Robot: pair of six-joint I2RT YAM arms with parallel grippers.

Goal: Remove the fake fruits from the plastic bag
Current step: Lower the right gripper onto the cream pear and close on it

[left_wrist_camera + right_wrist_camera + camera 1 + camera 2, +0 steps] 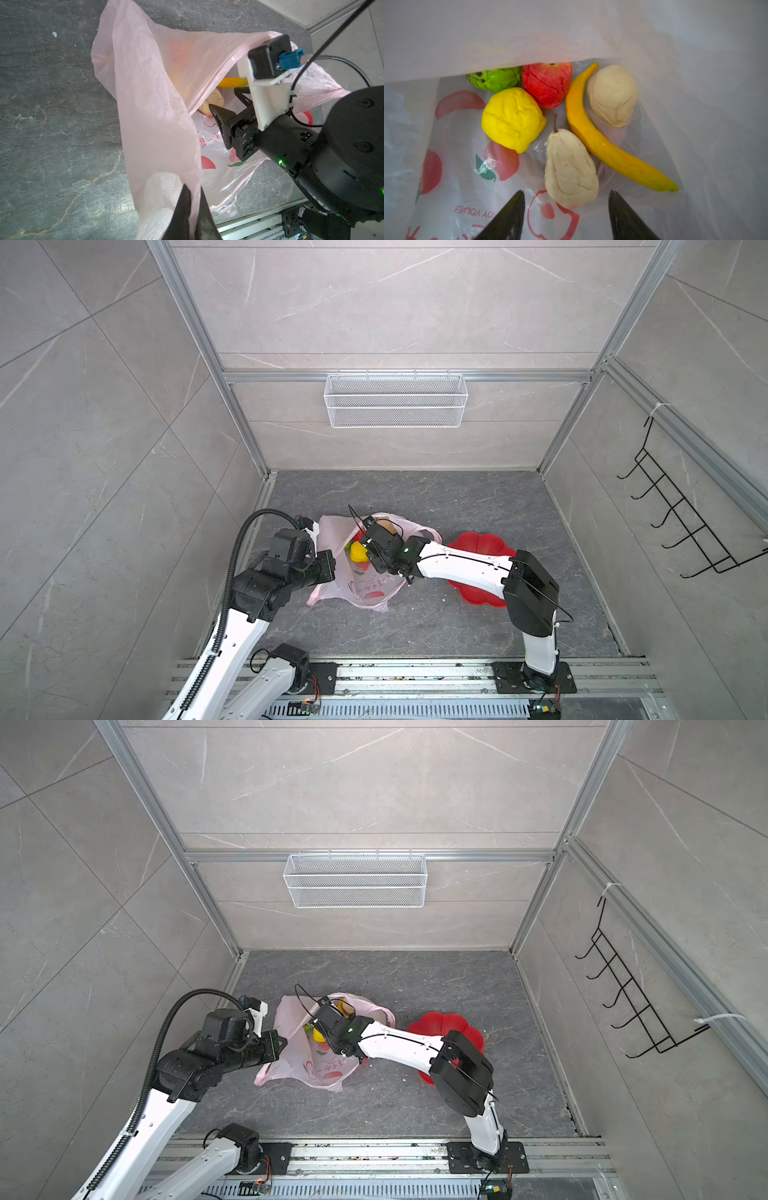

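The left fingers (181,214) were pressed together on a fold of the plastic bag (149,104), holding its upper layer raised above the tabletop (52,124) so that the right fingers (506,218), spread and empty, could reach the fake fruits (548,85) lying inside, the beige lump (571,170) nearest.
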